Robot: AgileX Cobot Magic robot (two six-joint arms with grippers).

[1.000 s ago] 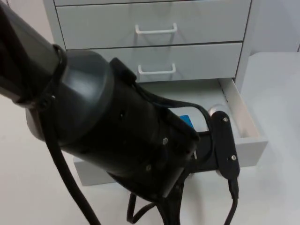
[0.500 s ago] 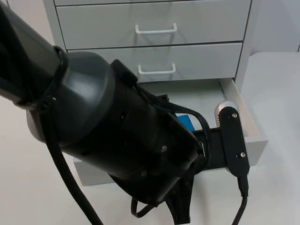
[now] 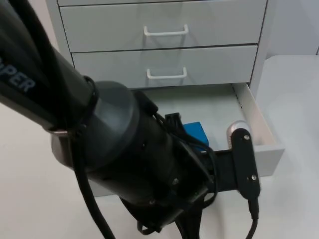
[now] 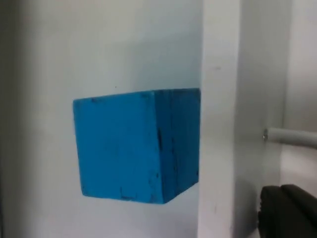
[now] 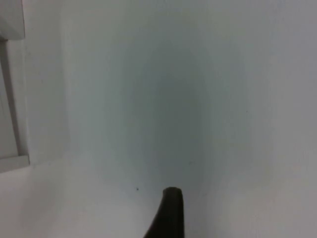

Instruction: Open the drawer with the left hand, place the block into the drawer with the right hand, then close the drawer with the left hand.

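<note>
Lying on the floor of the open bottom drawer [image 3: 259, 129], near its front panel, the blue block [image 3: 196, 134] is showing more of its top face than a second ago, because the big black left arm [image 3: 114, 149] has shifted slightly. In the left wrist view the block [image 4: 136, 144] is resting just beside the inner side of the drawer's white front panel [image 4: 218, 119], with the drawer handle [image 4: 292, 137] sticking out on the panel's far side. The left gripper [image 4: 290, 210] is hanging just outside that panel, close below the handle; its jaws are shut. The right gripper [image 5: 168, 213] is waiting over bare white surface beside the cabinet [image 5: 11, 84], and how its jaws are standing cannot be judged. Two upper drawers [image 3: 164, 32] are staying closed.
</note>
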